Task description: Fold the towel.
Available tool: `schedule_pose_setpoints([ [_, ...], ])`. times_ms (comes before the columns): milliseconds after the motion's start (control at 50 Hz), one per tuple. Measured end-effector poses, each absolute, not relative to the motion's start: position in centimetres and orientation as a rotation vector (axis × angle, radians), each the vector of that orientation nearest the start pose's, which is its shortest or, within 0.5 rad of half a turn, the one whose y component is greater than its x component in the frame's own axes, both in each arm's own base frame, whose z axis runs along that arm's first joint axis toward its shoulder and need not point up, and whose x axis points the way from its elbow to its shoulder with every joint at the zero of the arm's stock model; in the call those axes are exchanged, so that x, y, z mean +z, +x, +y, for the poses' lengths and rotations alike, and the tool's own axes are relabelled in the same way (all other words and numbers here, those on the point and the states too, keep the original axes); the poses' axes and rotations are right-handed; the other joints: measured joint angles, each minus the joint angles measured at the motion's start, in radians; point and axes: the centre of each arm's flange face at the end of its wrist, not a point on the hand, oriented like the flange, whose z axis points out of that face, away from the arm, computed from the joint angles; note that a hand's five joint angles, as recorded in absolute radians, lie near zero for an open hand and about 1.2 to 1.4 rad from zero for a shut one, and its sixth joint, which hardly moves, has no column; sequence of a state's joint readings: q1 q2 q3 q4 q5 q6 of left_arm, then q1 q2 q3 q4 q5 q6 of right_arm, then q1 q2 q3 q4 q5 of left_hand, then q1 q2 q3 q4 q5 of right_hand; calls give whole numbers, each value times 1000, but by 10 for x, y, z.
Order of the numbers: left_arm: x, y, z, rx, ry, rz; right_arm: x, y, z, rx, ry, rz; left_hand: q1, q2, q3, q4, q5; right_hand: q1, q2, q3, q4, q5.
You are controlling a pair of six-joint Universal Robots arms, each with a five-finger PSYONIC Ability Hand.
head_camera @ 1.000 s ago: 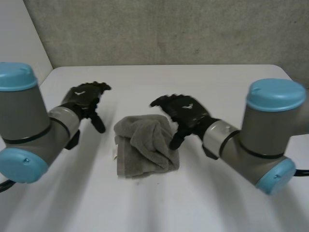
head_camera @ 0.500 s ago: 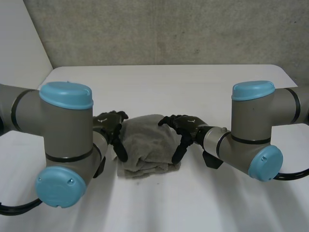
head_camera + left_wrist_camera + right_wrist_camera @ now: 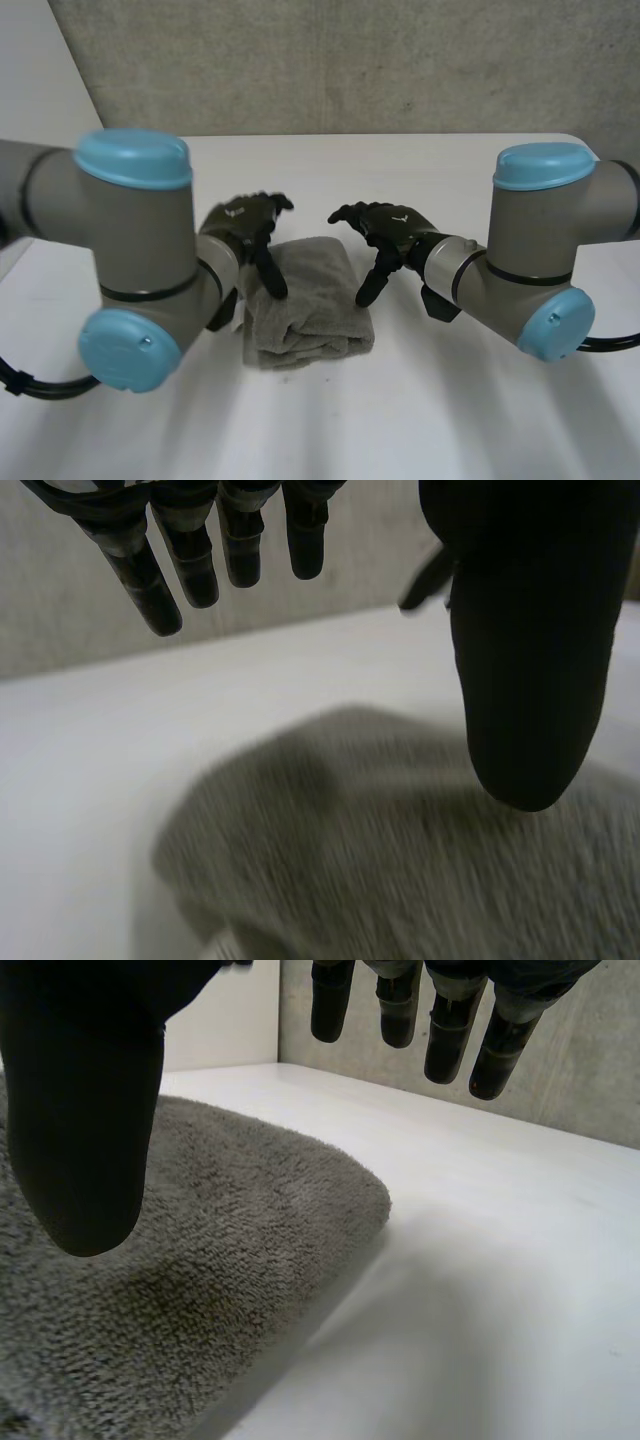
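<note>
Towel (image 3: 310,300) is lying folded, seemingly soft and limp; left hand (image 3: 246,222) and right hand (image 3: 395,228) are hovering spread-fingered, empty; edges likely offering purchase.

The white table (image 3: 420,170) carries a single thing. A grey towel (image 3: 305,310), folded into a thick bundle, lies flat near its middle.

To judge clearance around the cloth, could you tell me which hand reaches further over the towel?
The left hand: its thumb hangs over the towel, inside its edge. The right hand sits at the opposite edge; both are open.
</note>
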State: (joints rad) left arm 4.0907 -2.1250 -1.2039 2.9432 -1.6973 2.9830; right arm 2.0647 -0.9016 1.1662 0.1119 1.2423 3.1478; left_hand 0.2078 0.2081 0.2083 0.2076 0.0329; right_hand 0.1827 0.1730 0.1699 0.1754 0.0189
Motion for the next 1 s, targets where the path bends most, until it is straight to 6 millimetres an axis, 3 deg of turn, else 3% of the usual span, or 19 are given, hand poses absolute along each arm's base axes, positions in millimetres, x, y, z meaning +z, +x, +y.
schedule_pose_setpoints([
  [100, 179, -321, -246, -1746, 510, 2874, 162, 342, -284, -1334, -785, 2089, -2, -2, -2, -2, -1, 0, 0, 0, 0, 0],
  [180, 168, -313, -248, -1687, 472, 2854, 154, 347, -284, -1320, -796, 2093, -4, -2, -2, -2, -3, 0, 0, 0, 0, 0],
  [340, 143, -284, -253, -1517, 440, 2810, 134, 357, -282, -1297, -866, 2099, -7, -8, -8, -7, -3, 0, 0, 0, 0, 0],
  [580, 144, -286, -249, -1560, 494, 2794, 133, 356, -283, -1344, -956, 2103, -15, -15, -14, -15, -3, -1, 0, 0, 0, -4],
  [700, 166, -294, -248, -1674, 524, 2798, 158, 357, -283, -1403, -950, 2059, -15, -15, -14, -15, -3, -1, 0, 0, 0, -4],
  [780, 201, -297, -249, -1825, 516, 2766, 200, 354, -284, -1510, -924, 1982, -15, -16, -15, -15, -3, -1, 0, 0, 0, -4],
  [880, 256, -293, -249, -2042, 467, 2678, 269, 341, -279, -1719, -853, 1878, -15, -16, -15, -15, -3, -1, 0, 0, 0, -4],
  [900, 274, -290, -247, -2105, 447, 2645, 291, 333, -276, -1804, -809, 1862, -14, -16, -15, -15, -3, -1, 0, -2, 0, -4],
  [940, 293, -285, -243, -2158, 424, 2616, 313, 321, -274, -1907, -741, 1862, -14, -16, -15, -15, -3, -1, 0, -2, 0, -4],
  [1000, 313, -277, -238, -2203, 394, 2587, 335, 305, -272, -2023, -641, 1883, -15, -16, -15, -15, -3, -1, 0, -2, 0, -4],
])
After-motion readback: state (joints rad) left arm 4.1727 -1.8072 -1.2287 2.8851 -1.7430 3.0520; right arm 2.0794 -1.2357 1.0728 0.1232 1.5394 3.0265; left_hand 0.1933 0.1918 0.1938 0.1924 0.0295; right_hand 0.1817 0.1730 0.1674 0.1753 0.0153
